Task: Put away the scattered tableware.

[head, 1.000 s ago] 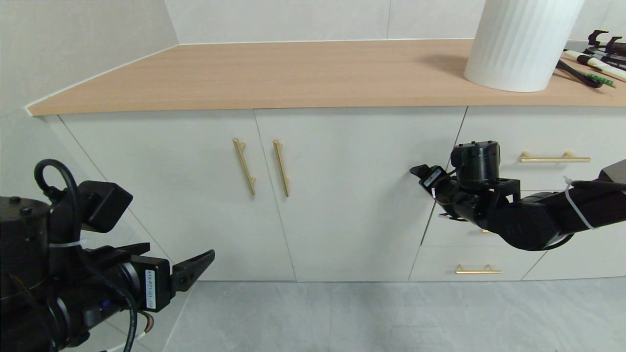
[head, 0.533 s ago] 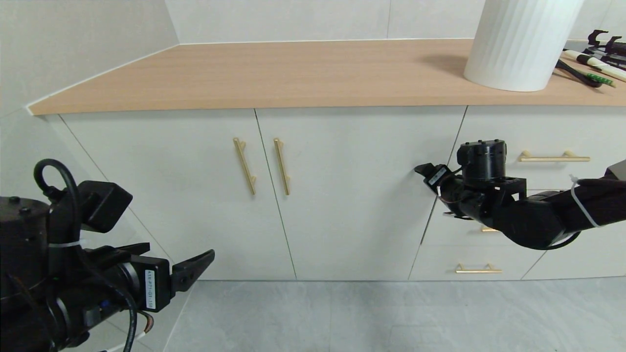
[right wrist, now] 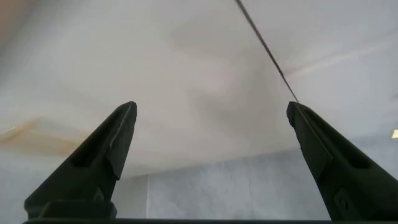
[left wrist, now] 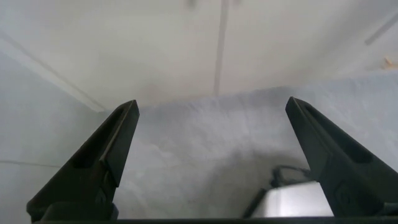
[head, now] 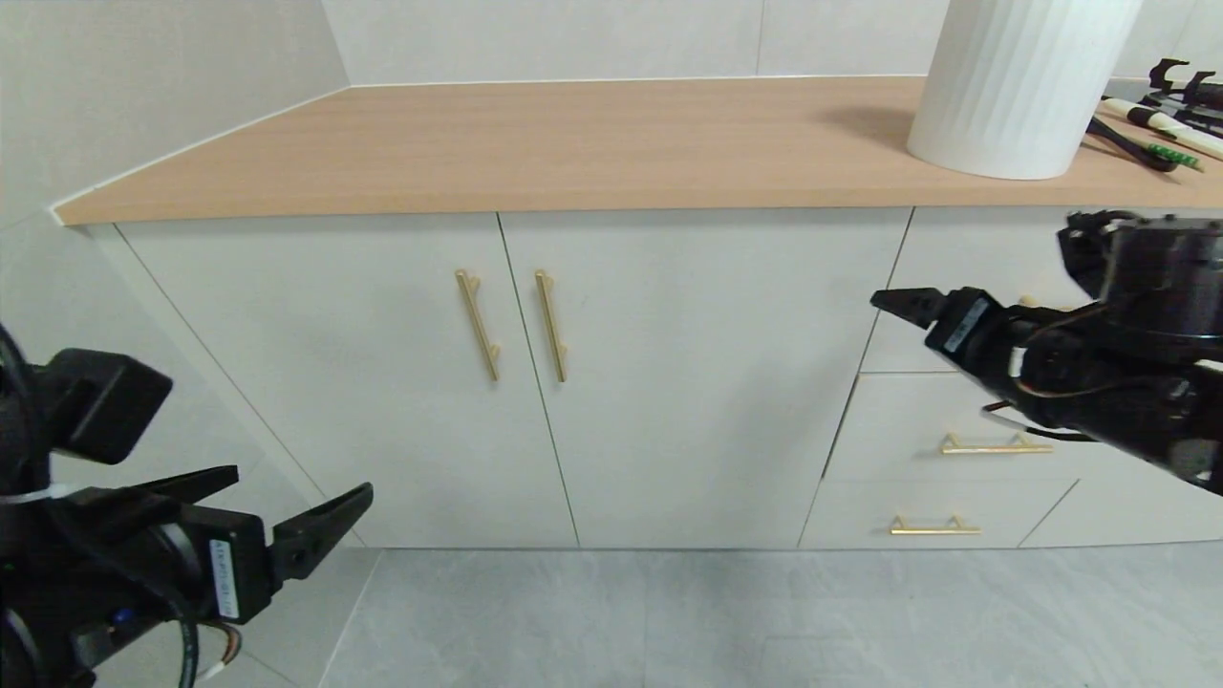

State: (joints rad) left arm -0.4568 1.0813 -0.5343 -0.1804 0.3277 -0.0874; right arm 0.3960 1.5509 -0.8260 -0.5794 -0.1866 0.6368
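Right gripper point(head: 915, 306) risen and swung toward robot's right, away from door-drawer seam. Middle drawer handle point(head: 994, 445), earlier hidden behind it, now exposed just below it. Left gripper point(head: 298, 483) kept about level and drawn back toward robot's left.

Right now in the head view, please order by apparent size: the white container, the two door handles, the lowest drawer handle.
White container
Left door handle and right door handle: alike, no ranking
Lowest drawer handle

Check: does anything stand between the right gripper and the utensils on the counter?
Yes: the right gripper sits below the countertop, whose front edge lies between it and the utensils. The white container stands just left of them.
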